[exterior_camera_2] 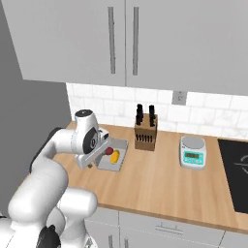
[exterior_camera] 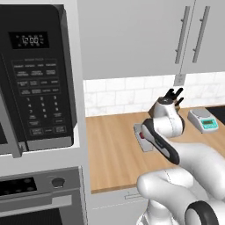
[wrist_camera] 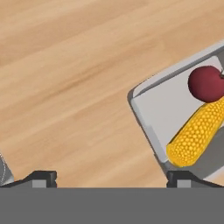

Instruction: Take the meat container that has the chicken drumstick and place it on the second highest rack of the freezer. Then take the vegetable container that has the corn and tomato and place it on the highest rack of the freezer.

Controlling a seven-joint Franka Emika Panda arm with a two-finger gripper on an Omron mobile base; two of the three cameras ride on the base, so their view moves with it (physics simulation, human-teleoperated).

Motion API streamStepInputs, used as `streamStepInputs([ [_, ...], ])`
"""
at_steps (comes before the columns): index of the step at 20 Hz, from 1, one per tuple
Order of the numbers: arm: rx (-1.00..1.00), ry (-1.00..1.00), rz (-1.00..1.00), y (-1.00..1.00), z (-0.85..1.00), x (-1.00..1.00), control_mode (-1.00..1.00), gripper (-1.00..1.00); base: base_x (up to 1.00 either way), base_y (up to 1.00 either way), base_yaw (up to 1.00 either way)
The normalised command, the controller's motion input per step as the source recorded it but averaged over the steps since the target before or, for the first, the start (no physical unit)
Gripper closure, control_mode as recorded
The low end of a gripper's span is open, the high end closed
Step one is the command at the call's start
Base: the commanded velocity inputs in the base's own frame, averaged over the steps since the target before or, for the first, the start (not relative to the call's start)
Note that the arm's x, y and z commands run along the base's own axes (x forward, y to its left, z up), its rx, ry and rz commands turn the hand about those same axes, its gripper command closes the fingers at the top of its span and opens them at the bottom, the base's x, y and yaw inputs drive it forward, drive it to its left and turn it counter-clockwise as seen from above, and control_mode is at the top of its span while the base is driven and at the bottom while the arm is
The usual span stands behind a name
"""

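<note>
The shallow grey rectangular vegetable container (wrist_camera: 151,109) sits flat on the light wooden counter (exterior_camera_2: 164,184), and in it lie the yellow elongated corn cob (wrist_camera: 194,133) and the small dark-red round tomato (wrist_camera: 205,83), side by side and touching or nearly so. The two-finger gripper (wrist_camera: 111,177) of the white arm hangs just above the counter with its jaws spread wide and nothing between them; in the hand view one fingertip sits over bare wood and the other right at the near rim of the tray, so the jaws seem to bracket that edge without clamping it. In the right base view the hand is lowered right over the left end of the tray, with the tomato (exterior_camera_2: 109,151) and the corn (exterior_camera_2: 115,156) showing beside it. Judging from this, the second half of the task is in hand: the vegetable container is not yet lifted, and it has to be gripped, carried to the freezer and set on the upper shelf. Whether the meat container is already on its shelf cannot be told here. Further along the counter stand a brown wooden knife block with black handles (exterior_camera_2: 146,131) and a small white kitchen scale with a green front (exterior_camera_2: 193,152), the block close to the tray, the scale well apart from it.
</note>
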Motion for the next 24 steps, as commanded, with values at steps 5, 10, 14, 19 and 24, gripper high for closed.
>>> streamStepInputs([
  [5,0.0,-0.09,0.0,0.0,-0.28,0.15,-1.0,-1.0,0.0,0.0,0.0],
  [10,0.0,-0.04,0.0,0.0,-0.34,0.07,-1.0,-1.0,0.0,0.0,0.0],
  [14,0.0,0.0,0.0,0.0,-0.38,0.02,-1.0,-1.0,0.0,0.0,0.0],
  [19,0.0,0.0,0.0,0.0,-0.17,0.1,-1.0,-1.0,0.0,0.0,0.0],
  [24,0.0,0.0,0.0,0.0,0.0,0.17,-1.0,-1.0,0.0,0.0,0.0],
])
